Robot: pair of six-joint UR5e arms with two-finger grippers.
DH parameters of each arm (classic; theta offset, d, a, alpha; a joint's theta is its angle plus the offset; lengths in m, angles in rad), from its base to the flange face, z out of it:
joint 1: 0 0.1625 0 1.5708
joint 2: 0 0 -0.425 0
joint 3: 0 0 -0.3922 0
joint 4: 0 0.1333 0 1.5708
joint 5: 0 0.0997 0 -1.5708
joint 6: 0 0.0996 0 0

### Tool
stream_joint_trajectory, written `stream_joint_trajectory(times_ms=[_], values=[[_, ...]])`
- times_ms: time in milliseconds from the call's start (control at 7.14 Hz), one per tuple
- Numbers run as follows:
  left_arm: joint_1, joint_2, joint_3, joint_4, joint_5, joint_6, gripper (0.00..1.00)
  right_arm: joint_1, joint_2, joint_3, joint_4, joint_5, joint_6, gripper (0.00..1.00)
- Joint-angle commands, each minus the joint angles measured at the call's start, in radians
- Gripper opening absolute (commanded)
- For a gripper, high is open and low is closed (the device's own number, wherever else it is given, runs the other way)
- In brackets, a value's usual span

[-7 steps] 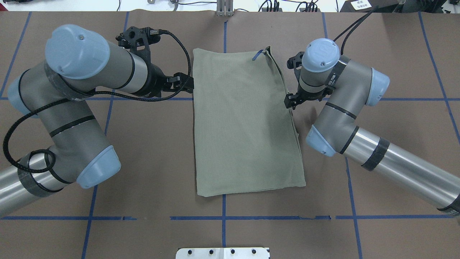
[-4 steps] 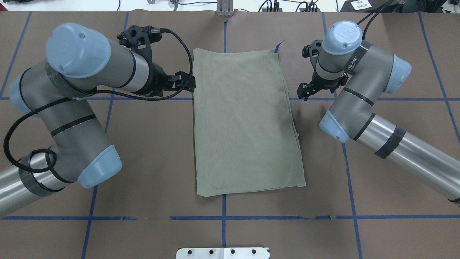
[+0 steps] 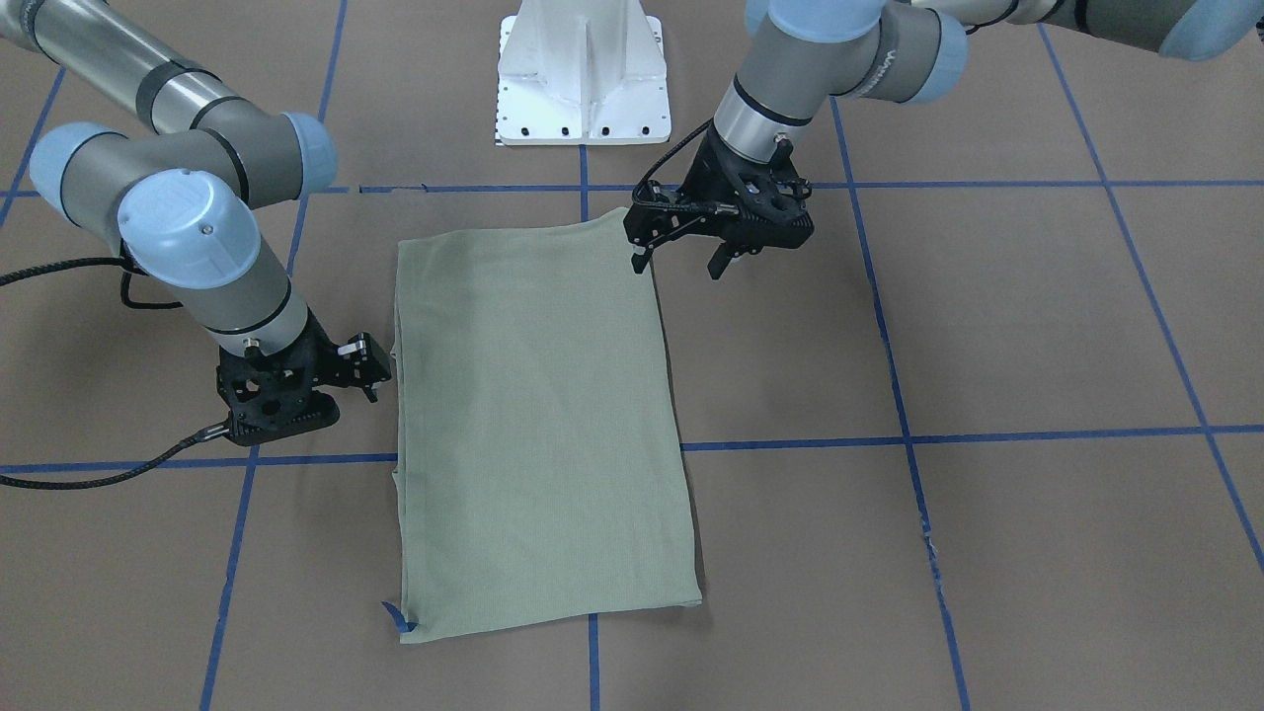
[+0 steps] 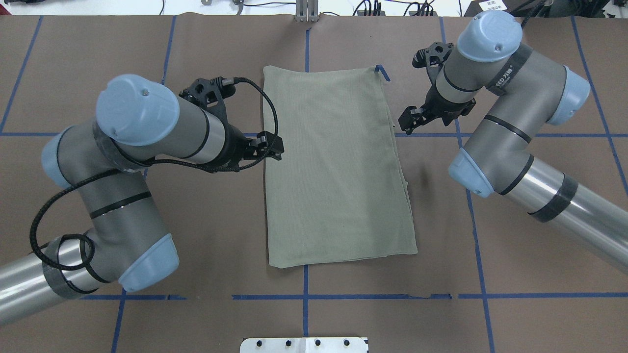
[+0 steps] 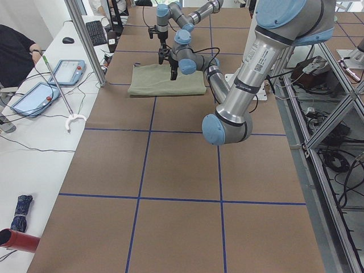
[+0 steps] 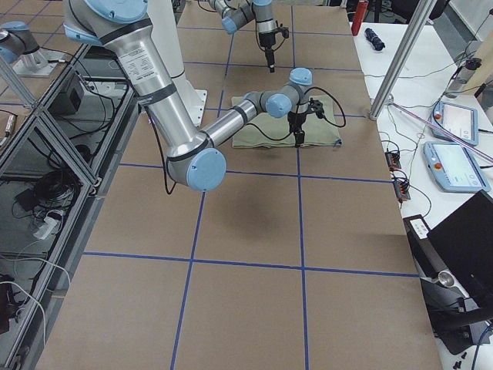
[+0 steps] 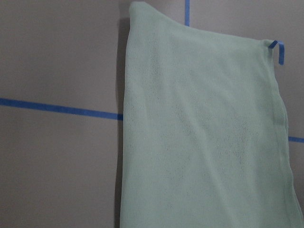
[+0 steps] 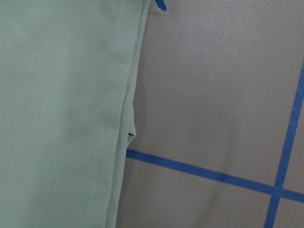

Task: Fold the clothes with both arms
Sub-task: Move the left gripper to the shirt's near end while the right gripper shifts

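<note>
Just one green shirt [image 4: 333, 166] here. It's lying flat in the middle of the overhead frame, folded into a tall rectangle on the brown table [image 4: 490, 255], with layered edges showing down its right side. A little scrap of blue tape [image 4: 381, 72] is poking out at its upper right corner.

Two arms are coming in, the left arm [image 4: 137, 117] and the right arm [image 4: 515, 98], with one gripper each. The left gripper [image 4: 274, 146] is hanging at the shirt's left edge, a bit above mid-frame. In the front-facing shot its fingers [image 3: 638, 259] are spreading wide and gripping nothing. I can't tell whether a tip is brushing the cloth. The right gripper [image 4: 408, 120] is sitting just off the shirt's right edge, clear of the cloth, and its jaws are looking parted and empty too.

Writing-wise, black lettering is running along the right arm's wrist section, but it's too small for me to quote. Same goes for a white label [image 4: 493, 6] peeking in at the top right.

Blue tape lines [image 4: 305, 314] are gridding the table. One white pedestal [image 3: 583, 79] is sitting top centre in the front-facing view. In the left side view, two tablet-like screens [image 5: 68, 71] are lying on the white bench, upper left, and a person's dark sleeve [image 5: 14, 51] is showing at that edge.
</note>
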Motion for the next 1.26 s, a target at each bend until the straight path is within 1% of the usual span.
stream_joint_trajectory(times_ms=[0,140,280,420,701,841,1121], values=[[0.09,0.051,-0.021,0.001,0.029,-0.128,1.0,-0.03,-0.065,0.138,0.001,0.028,0.122,1.0],[0.141,0.077,-0.032,0.001,0.048,-0.2,1.0,-0.058,-0.088,0.187,0.004,0.028,0.194,1.0],[0.194,0.076,-0.037,0.001,0.089,-0.273,1.0,-0.067,-0.114,0.222,0.01,0.031,0.228,1.0],[0.228,0.077,-0.041,0.007,0.092,-0.332,1.0,-0.075,-0.129,0.243,0.012,0.029,0.244,1.0],[0.262,0.079,-0.037,0.013,0.127,-0.371,1.0,-0.078,-0.131,0.243,0.012,0.031,0.246,1.0],[0.305,0.074,-0.017,0.014,0.137,-0.407,0.99,-0.078,-0.131,0.24,0.012,0.029,0.246,1.0],[0.31,0.044,0.073,0.01,0.173,-0.414,0.98,-0.08,-0.131,0.235,0.012,0.028,0.246,1.0]])
